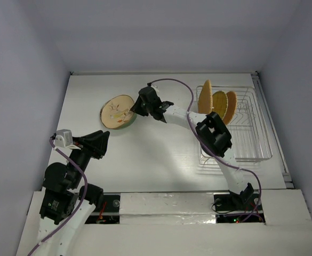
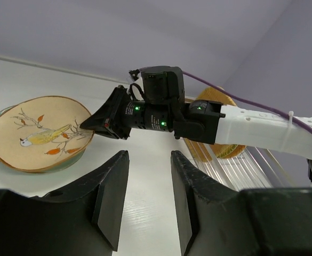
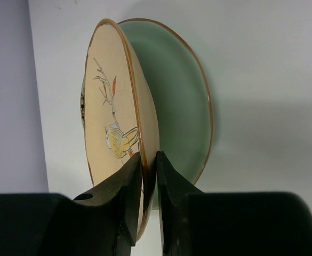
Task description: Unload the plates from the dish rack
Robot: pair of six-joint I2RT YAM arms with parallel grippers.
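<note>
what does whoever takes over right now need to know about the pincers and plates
Right pincer: shut on the cream plate rim, over the green plate on the table.
Left pincer: open, empty.
Rack: three woven plates standing in it.
Done: green plate out, cream plate nearly stacked; cannot tell if it is fully down.
To do: release it, then unload the three woven plates.

white table (image 1: pixel 156 160) bears dish rack (image 1: pixel 250 134), green plate (image 3: pixel 182 96).

We see the cream bird plate (image 1: pixel 117 111) tilted over the pale green plate (image 3: pixel 182 96); three woven plates (image 1: pixel 220 104) stand in the wire rack (image 1: pixel 254 141).
</note>
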